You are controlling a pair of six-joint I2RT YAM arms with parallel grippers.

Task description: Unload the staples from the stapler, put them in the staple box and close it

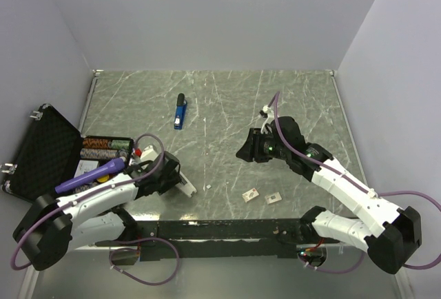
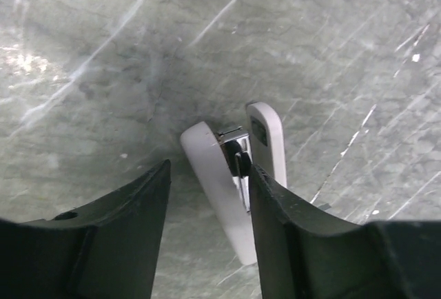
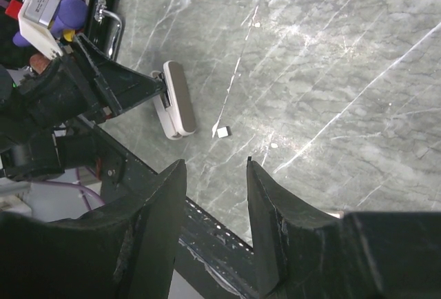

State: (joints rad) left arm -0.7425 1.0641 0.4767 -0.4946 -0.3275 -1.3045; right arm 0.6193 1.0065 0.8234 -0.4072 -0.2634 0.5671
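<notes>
Left pincer [image 2: 207, 169]: jaws apart, low over the surface [image 1: 227, 106], one finger beside the white hinged bar [image 2: 217, 189], nothing clamped.
Right pincer [image 3: 215, 165]: jaws apart, empty, hovering.
Stapler [image 1: 180, 113]: lies alone, well apart from both pincers; no grip begun.
Staples: not discernible.
Around: open case [image 1: 41, 151] left, small cards [image 1: 250, 193] near; nothing blocks the stapler.

Grey marbled table [image 1: 289, 106] within plain pale lilac walls [image 1: 207, 16].
</notes>
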